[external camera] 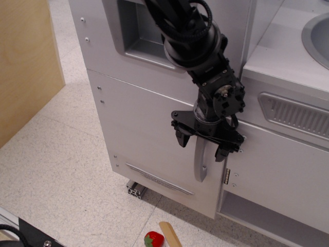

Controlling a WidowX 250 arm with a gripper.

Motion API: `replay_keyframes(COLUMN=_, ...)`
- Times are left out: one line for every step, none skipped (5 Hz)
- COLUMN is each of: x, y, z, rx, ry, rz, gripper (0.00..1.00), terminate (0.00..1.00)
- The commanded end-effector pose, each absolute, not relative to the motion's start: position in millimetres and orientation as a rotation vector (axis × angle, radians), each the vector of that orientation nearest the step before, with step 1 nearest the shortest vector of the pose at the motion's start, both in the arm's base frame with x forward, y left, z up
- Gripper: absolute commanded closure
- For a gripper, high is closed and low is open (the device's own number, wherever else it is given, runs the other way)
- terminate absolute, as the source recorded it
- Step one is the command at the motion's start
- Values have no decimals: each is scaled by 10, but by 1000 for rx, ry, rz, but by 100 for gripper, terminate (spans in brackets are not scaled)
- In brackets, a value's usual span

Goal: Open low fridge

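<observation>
So the black gripper [201, 145] hangs right in front of the low fridge [154, 139], pointing down, with its fingers [182, 139] spread wide, one on each side of the top end of the curved silver handle [200, 163]. The handle sits in the gap between them, and they're holding nothing. Can't really tell if either finger is actually touching the metal or just sitting beside it.

The low fridge itself is the big pale grey-white door in the lower middle of the cabinet, and it looks closed, flush with the front. The handle runs vertically near the door's right edge, and a narrow silver vent strip [159, 178] slants along near the bottom.

Above that door is the panel with the recessed silver dispenser niche [144, 43], partly hidden behind the bulky black arm [193, 36] and its cables. To the right there's a smaller door with a brass hinge [226, 176] at its left edge, and above that a ribbed grey vent panel [293, 116].

Down on the speckled floor [56, 170] near the bottom edge lie a red toy strawberry [153, 239] and a pale wooden stick [170, 234], just beside each other. A wooden board [25, 62] stands on the far left.
</observation>
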State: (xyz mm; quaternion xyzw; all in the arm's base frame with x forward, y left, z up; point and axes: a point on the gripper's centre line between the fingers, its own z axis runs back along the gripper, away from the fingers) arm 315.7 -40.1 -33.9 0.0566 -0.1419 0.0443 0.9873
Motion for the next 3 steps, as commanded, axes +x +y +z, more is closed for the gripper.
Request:
replay_keyframes(x=3254, y=-380, z=-187, rx=69, ry=-328, rz=84, gripper=100, terminate=0)
replay_keyframes(x=3202, y=-358, z=-193, rx=68, ry=-333, rz=49, gripper=100, terminate=0)
replay_keyframes(x=3071, y=-297, z=-169, rx=72, ry=-321, rz=34, gripper=100, terminate=0)
